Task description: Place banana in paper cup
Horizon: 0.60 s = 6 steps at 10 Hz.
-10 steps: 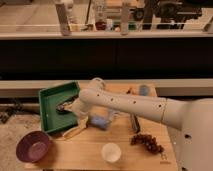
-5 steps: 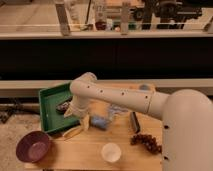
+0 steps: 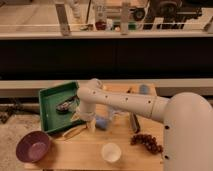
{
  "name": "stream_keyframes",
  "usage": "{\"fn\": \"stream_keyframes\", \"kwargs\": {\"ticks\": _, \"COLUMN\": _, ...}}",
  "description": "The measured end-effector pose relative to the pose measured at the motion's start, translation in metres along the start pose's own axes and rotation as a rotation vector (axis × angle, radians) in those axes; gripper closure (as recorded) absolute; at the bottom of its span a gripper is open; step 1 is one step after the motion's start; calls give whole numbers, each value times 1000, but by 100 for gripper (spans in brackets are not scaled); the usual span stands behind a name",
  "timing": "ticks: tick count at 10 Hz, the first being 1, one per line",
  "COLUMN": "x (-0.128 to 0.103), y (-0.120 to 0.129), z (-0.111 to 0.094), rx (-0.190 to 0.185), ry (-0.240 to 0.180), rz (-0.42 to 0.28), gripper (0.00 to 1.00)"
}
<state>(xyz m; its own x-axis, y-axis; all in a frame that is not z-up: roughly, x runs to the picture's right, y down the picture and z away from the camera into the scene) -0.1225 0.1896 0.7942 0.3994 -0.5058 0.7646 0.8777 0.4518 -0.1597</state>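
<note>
The banana (image 3: 75, 131) is a pale yellow-tan fruit lying on the wooden table just off the front right corner of the green tray. My gripper (image 3: 91, 125) hangs down from the white arm right beside the banana's right end, close above the table. I cannot tell whether it touches the banana. The paper cup (image 3: 110, 151) is small and white. It stands upright near the table's front edge, to the right of and nearer than the gripper, with nothing in it.
A green tray (image 3: 50, 112) at the left holds a dark item (image 3: 65, 106). A purple bowl (image 3: 33, 146) stands at the front left. A blue object (image 3: 103, 121), a dark object (image 3: 134, 123), grapes (image 3: 146, 141) and a blue cup (image 3: 144, 89) lie to the right.
The arm has turned the gripper a little. The gripper has come down by the tray's front right corner, next to the banana. Banana and cup have not moved.
</note>
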Motion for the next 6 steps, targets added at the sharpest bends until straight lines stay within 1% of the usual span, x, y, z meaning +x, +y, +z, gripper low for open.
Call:
{"fn": "stream_keyframes", "kwargs": {"ticks": 1, "x": -1, "y": 2, "z": -4, "rx": 14, "ry": -6, "rz": -9, "gripper": 20}}
{"fn": "stream_keyframes", "kwargs": {"ticks": 2, "x": -3, "y": 6, "z": -10, "rx": 20, "ry": -25, "rz": -20, "gripper": 20}}
{"fn": "stream_keyframes", "kwargs": {"ticks": 3, "x": -6, "y": 8, "z": -11, "rx": 26, "ry": -71, "rz": -51, "gripper": 20}}
{"fn": "stream_keyframes", "kwargs": {"ticks": 4, "x": -7, "y": 11, "z": -11, "rx": 53, "ry": -105, "rz": -74, "gripper": 20}}
{"fn": "stream_keyframes", "kwargs": {"ticks": 5, "x": -7, "y": 14, "z": -12, "rx": 88, "ry": -137, "rz": -95, "gripper": 20}}
{"fn": "stream_keyframes", "kwargs": {"ticks": 6, "x": -9, "y": 15, "z": -11, "rx": 93, "ry": -151, "rz": -121, "gripper": 20}}
